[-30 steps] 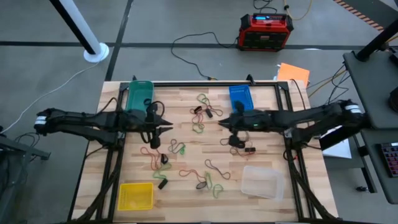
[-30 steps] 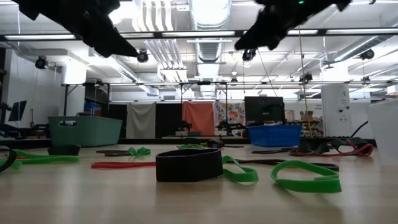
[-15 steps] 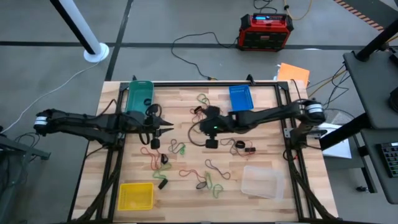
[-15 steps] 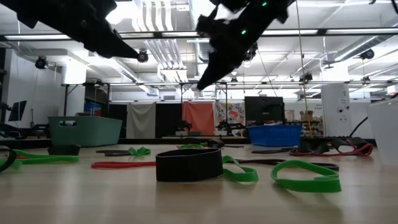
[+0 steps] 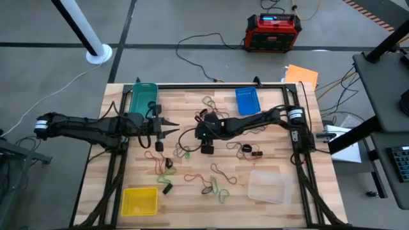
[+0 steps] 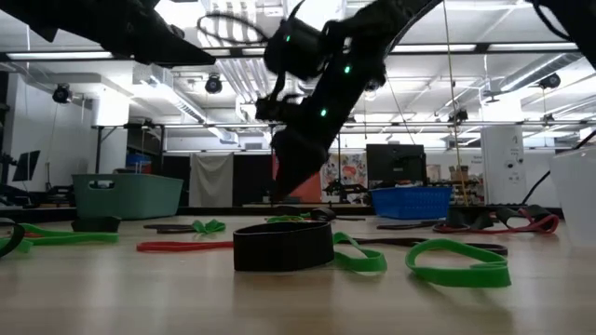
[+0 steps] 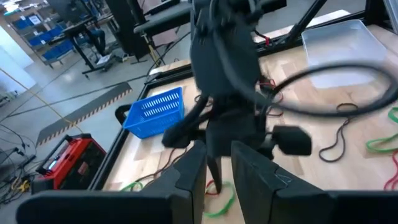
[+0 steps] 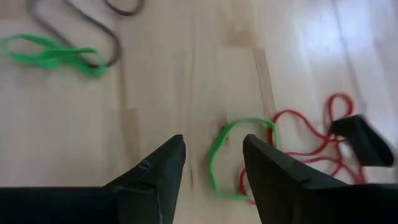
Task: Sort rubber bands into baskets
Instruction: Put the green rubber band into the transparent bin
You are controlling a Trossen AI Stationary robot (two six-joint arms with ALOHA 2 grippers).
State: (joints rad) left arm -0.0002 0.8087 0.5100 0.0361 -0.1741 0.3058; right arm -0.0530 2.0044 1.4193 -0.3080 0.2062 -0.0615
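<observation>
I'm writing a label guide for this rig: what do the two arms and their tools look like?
Both arms are dark, slim and jointed, each with a pale band near the base end. The left tool ends in two pointed black fingers. The right tool has wedge-shaped black fingers, and the right arm carries small green lights and looping black cables.

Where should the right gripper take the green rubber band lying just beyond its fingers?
Probably from straight above: the green rubber band lies flat on the table, so the right gripper should pinch its bare curved side, away from the tangled red band.
</observation>
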